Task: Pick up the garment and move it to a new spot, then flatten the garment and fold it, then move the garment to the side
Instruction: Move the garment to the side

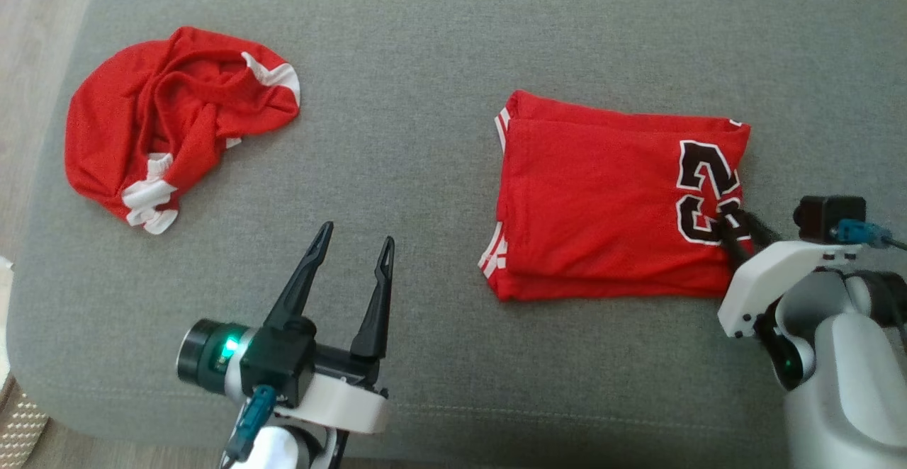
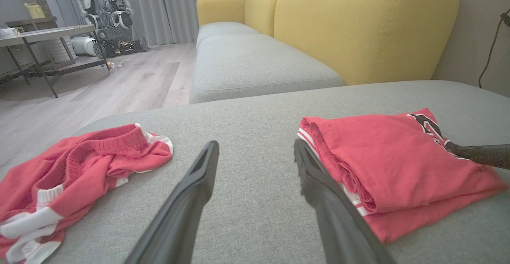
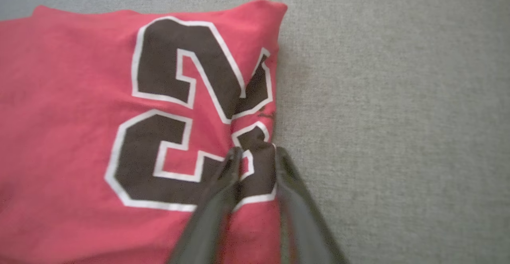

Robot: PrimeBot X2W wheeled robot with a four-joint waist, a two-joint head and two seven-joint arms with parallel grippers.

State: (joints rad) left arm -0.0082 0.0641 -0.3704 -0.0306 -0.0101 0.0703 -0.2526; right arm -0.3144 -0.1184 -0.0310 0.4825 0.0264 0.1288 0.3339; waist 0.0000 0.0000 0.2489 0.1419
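Reference view: head camera, clock positions read on that picture.

1. Support surface: a grey cushion (image 1: 425, 65) carries both fabric items and lies under both arms.
2. At 10 o'clock: crumpled shorts (image 1: 177, 122), red with white trim, lie in a loose heap near the cushion's left edge. Nothing touches them.
3. At 7 o'clock: the left pincer (image 1: 358, 234) is open, its two dark fingers spread apart and pointing toward 12 o'clock. It holds nothing. Bare cushion shows between the fingers. The pincer sits between the two fabric items and is apart from both.
4. At 3 o'clock: the folded jersey (image 1: 602, 200), red, lies flat on the cushion as a rough rectangle in several layers. White stripes show along its left edge. A black number with white outline (image 3: 191, 108) sits at its right end.
5. At 4 o'clock: the right pincer (image 1: 733, 219) is at the jersey's right edge, on the lower digit. In the right wrist view its fingers (image 3: 227, 176) stand one on each side of a puckered ridge of printed fabric. The pincer is gripping the jersey there. The rest of the jersey rests on the cushion.
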